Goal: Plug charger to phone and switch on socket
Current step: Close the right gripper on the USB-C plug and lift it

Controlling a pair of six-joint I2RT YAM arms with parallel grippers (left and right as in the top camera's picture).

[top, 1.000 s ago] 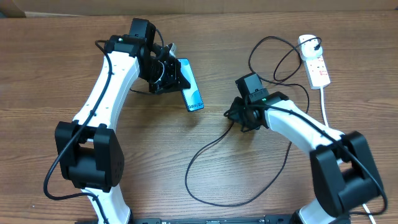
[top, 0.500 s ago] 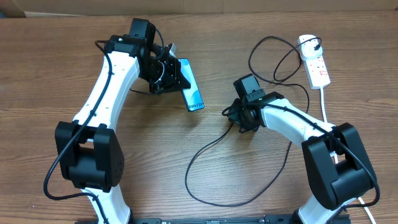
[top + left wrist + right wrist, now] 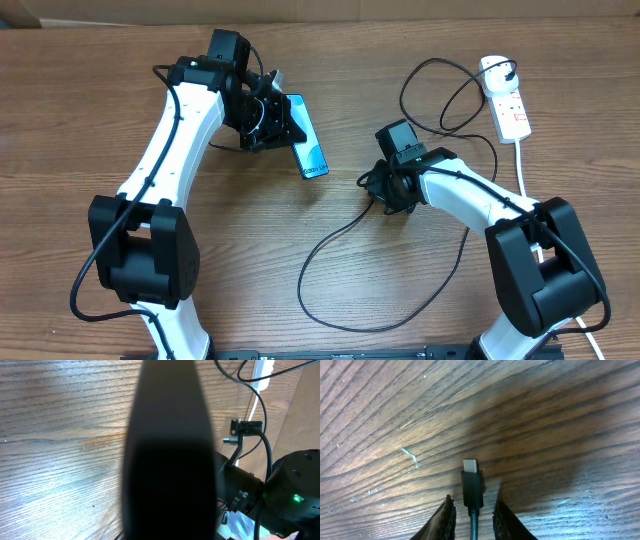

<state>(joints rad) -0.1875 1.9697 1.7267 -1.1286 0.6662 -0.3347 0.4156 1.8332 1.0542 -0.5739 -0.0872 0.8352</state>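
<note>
Step in hand: grabbing the charger plug. The charger (image 3: 330, 240) has its slack looping toward the desk (image 3: 80, 120) front edge. Mid-desk, right of centre, my right hand (image 3: 473, 505) points down with its fingers straddling the connector tip (image 3: 472, 485), which lies flat. There's a thin gap each side, so it's nearly closed but holding nothing. Next move needs a square pinch on the plug body, then a lift and lining up with the phone port. Further back, the phone (image 3: 308, 145) is held up off the desk, screen-up. My left hand (image 3: 268, 122) is fully closed at its far end; it's clamping, not pinning. The socket (image 3: 508, 100) sits at the far right corner, untouched.
</note>
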